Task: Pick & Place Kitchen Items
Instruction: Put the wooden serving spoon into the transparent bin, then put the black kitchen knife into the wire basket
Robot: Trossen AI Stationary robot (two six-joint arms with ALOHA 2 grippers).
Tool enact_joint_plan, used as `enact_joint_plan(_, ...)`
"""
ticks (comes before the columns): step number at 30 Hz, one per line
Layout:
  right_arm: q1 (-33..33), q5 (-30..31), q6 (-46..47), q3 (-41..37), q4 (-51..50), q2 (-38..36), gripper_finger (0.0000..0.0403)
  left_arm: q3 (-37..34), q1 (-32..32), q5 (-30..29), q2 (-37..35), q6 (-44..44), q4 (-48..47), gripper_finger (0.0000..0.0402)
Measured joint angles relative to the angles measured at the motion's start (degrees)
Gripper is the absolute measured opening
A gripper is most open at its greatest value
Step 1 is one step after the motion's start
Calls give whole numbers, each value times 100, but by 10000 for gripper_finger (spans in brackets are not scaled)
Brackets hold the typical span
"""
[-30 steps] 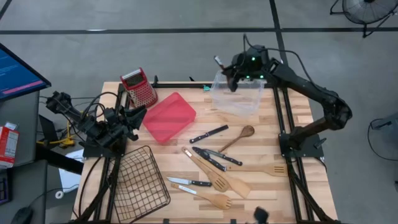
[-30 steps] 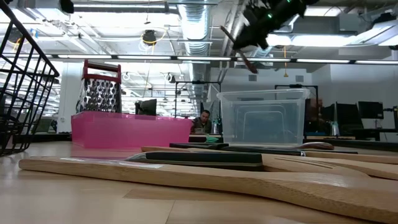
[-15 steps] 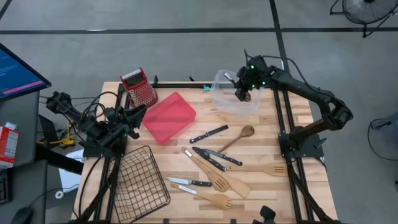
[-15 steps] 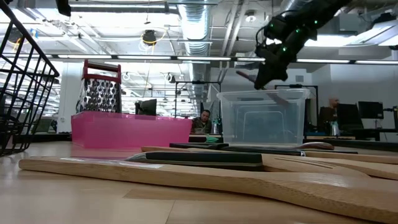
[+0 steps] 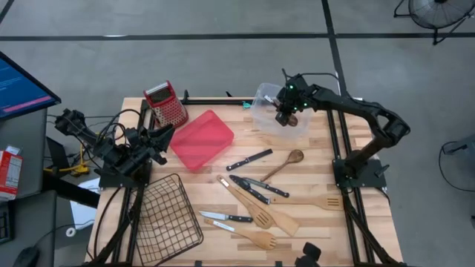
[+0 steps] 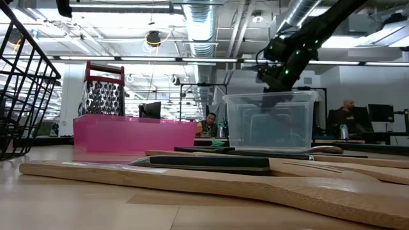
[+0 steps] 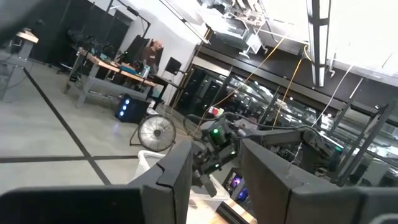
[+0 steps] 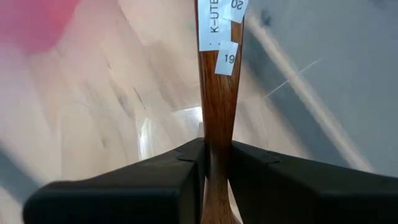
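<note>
the jaws of the right gripper (image 8: 216, 163) pinch a brown wooden handle (image 8: 219, 81) tagged with paper labels. high view, upper right: it hangs in the clear bin (image 5: 281, 113); lower before letting go. low view hides the handle. left gripper (image 5: 152, 143) waits mid-left, jaws parted, empty.

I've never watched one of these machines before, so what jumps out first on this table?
The right gripper hangs over the clear plastic bin at the table's far edge, shut on a brown wooden handle bearing white labels. Nearer the front, knives and wooden utensils lie scattered, with a red tray and a box grater on the left, by the waiting left arm.
</note>
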Motion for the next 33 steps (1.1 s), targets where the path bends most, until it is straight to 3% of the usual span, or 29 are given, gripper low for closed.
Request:
enact_joint_plan(12, 4, 11, 57, 16, 167, 114, 76, 0, 0, -25, 0, 0, 2, 117)
enact_joint_plan(20, -7, 527, -24, -13, 95, -240, 138, 0, 0, -119, -2, 0, -1, 118)
enact_joint_plan(27, 131, 221, 286, 772, -988, -1059, 209, 73, 0, 111, 17, -237, -12, 145)
enact_joint_plan(33, 680, 211, 300, 1557, -2396, -2032, 222, 787, 0, 679, 461, 222, -248, 152)
